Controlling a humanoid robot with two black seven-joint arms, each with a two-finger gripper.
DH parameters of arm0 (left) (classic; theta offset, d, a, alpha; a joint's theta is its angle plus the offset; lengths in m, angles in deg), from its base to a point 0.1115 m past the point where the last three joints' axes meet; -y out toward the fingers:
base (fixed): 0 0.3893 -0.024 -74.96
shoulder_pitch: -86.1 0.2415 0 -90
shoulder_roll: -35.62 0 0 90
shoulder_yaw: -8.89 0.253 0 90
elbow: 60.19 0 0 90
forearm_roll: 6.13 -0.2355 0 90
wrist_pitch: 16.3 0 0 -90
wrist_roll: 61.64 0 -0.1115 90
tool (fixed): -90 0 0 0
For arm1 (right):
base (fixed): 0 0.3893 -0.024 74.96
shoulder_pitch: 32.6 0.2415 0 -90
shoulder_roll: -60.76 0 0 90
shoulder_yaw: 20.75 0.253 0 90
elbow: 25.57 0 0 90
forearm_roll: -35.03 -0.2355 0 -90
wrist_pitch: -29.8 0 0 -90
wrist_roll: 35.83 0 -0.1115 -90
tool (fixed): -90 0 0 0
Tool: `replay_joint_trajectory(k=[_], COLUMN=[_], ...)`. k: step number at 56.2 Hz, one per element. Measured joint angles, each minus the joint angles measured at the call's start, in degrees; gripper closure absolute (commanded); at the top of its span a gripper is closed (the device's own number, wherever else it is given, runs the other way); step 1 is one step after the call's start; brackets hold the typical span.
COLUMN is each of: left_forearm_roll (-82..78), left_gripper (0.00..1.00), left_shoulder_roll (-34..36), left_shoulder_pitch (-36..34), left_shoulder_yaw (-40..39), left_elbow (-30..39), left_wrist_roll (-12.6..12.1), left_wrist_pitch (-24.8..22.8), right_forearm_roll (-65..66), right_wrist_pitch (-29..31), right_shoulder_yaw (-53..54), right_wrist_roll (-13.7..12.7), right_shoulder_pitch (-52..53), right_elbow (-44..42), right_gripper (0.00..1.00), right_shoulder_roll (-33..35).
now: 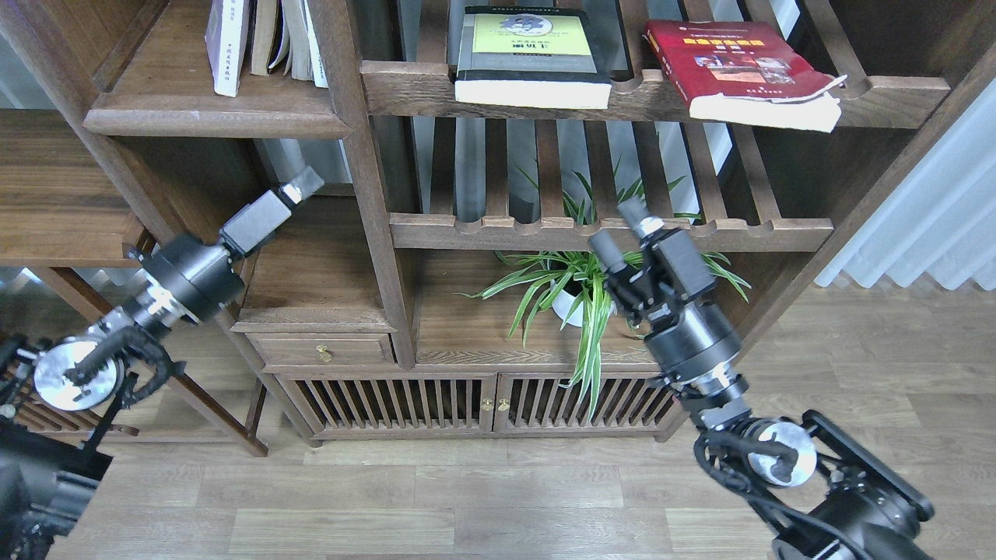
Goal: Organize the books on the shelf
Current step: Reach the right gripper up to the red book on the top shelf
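Observation:
The pale lavender-white book [224,43] stands upright on the solid dark-brown shelf [210,122] at top left. The black-grey book with a yellow-cream panel [533,58] lies flat on the upper slatted rack. The red book [739,66] lies flat to its right, overhanging the front rail. My left gripper [302,185] is empty below the shelf, in front of the narrow bay; its fingers cannot be told apart. My right gripper [620,228] is open and empty, in front of the lower slatted rack, well below the two flat books.
Other upright books [288,39] stand beside the lavender one. A spider plant in a white pot [580,292] sits under the lower slatted rack [607,232], just behind my right gripper. A small drawer [323,350], a slatted cabinet [436,404] and a low side table [54,194] are below and left.

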Motion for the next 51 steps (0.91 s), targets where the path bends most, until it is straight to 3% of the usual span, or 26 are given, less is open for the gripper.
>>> replay_joint_trajectory(k=[16, 42, 48, 51], left_forearm_roll=[-0.09, -0.26, -0.26, -0.27], left_gripper=[0.0, 0.0, 0.0, 0.0], left_shoulder_roll=[0.22, 0.23, 0.29, 0.29], left_shoulder_pitch=[0.44, 0.62, 0.63, 0.76], left_shoulder_yaw=[-0.71, -2.98, -3.14, -3.14], left_elbow=[-0.05, 0.21, 0.21, 0.21], left_wrist_roll=[-0.01, -0.01, -0.01, 0.0], left_wrist_pitch=[0.0, 0.0, 0.0, 0.0], right_forearm_roll=[0.01, 0.29, 0.3, 0.35], right_wrist_pitch=[-0.16, -10.23, -12.84, -14.03], right_shoulder_yaw=[6.57, 10.69, 12.8, 14.03], right_wrist_roll=[0.02, 0.07, 0.32, 0.98], right_shoulder_pitch=[3.07, 5.37, 6.35, 6.98], right_elbow=[0.14, -4.8, -5.4, -5.56], right_gripper=[0.02, 0.02, 0.07, 0.15], right_shoulder_roll=[-0.33, -0.29, -0.3, -0.33])
